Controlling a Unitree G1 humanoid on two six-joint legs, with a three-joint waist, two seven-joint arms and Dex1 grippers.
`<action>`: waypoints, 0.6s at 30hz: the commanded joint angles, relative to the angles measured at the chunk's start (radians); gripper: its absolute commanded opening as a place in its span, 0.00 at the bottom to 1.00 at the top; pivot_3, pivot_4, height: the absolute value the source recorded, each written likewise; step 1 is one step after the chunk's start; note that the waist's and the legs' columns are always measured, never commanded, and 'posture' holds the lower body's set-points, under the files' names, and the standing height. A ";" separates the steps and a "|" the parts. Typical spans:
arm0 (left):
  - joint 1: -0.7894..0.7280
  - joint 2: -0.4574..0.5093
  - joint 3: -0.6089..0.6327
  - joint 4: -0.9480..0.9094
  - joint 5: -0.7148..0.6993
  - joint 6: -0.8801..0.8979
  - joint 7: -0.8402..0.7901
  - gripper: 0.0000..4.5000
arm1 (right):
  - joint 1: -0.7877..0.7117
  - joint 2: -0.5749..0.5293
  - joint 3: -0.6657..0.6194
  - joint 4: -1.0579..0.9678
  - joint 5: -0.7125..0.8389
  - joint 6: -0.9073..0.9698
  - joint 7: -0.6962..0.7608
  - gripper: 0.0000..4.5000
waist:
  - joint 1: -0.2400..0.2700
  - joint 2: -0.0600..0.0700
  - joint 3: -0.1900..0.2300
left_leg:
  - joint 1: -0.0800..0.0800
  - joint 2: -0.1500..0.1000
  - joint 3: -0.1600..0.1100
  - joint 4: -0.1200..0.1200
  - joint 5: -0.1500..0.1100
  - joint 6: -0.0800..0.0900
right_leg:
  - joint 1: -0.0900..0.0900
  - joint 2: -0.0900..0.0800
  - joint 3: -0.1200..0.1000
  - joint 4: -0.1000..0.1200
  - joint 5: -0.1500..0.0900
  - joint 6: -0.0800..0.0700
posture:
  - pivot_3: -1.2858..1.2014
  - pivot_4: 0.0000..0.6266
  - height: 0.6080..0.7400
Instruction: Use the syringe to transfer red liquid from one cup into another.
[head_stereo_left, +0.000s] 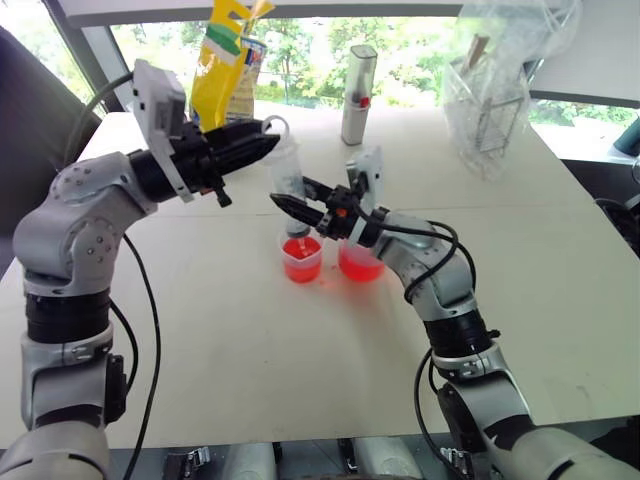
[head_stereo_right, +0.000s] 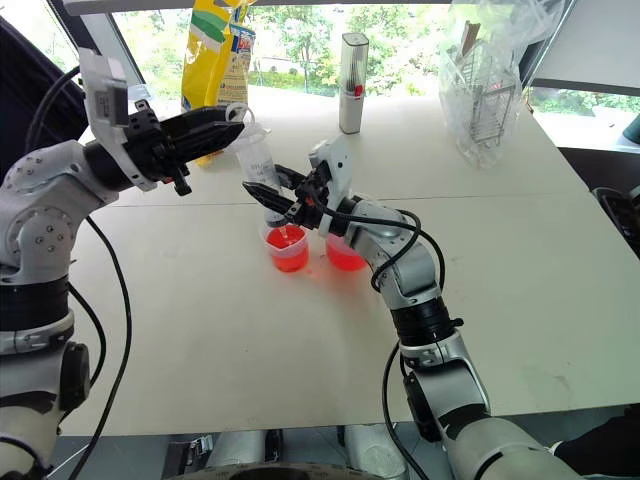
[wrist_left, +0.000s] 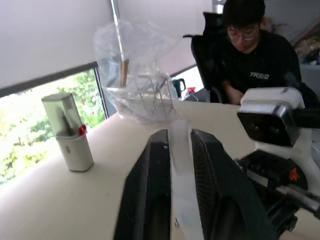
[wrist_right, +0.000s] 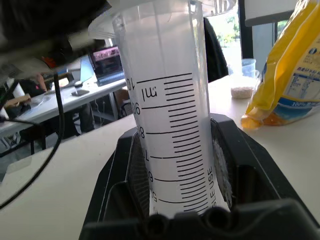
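The syringe (head_stereo_left: 289, 180) stands nearly upright over the middle of the white surface (head_stereo_left: 250, 350), long axis close to vertical and leaning a little, its tip pointing down into the small cup (head_stereo_left: 302, 258) and its plunger end up. The right gripper (head_stereo_left: 300, 205) is clenched on the barrel low down; in the right wrist view the scale marks run up between its two black fingers (wrist_right: 125, 170). The left gripper (head_stereo_left: 262, 143) reaches in level at the top of the syringe, and the clear plunger strip (wrist_left: 182, 165) lies between its fingers (wrist_left: 150, 190); whether they press it or have let go cannot be told. The small cup holds red liquid (head_stereo_left: 301, 268). The beaker (head_stereo_left: 358, 262), also with red liquid, stands just beside it, partly behind the right wrist. Farther back are a silver canister (head_stereo_left: 358, 95), a yellow bag (head_stereo_left: 225, 65) and a clear plastic bag over a wire rack (head_stereo_left: 495, 85). A person in black (wrist_left: 255, 65) sits beyond the surface.
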 joint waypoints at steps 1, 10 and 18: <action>-0.046 -0.010 0.020 0.021 -0.023 0.024 0.026 0.60 | -0.008 0.030 -0.008 -0.080 0.029 -0.041 -0.002 0.31 | 0.000 0.000 0.000 | 0.000 0.000 0.000 0.000 0.000 0.000 | 0.000 0.000 0.000 0.000 0.000 0.000 | 0.52 0.24 1.00; -0.051 0.038 0.112 0.011 -0.025 0.017 0.076 0.99 | 0.011 0.039 -0.004 -0.068 0.015 -0.046 -0.008 0.31 | -0.003 0.000 0.000 | 0.000 0.000 0.000 -0.002 0.000 0.000 | -0.002 0.000 0.001 0.000 0.000 0.000 | 0.52 0.24 1.00; 0.102 0.116 0.137 -0.082 -0.067 0.042 0.027 0.99 | -0.025 0.018 -0.042 -0.074 0.030 -0.019 -0.027 0.31 | -0.002 0.000 0.000 | 0.000 0.000 0.001 -0.004 0.000 0.000 | -0.002 -0.001 0.001 -0.001 0.000 0.000 | 0.52 0.24 1.00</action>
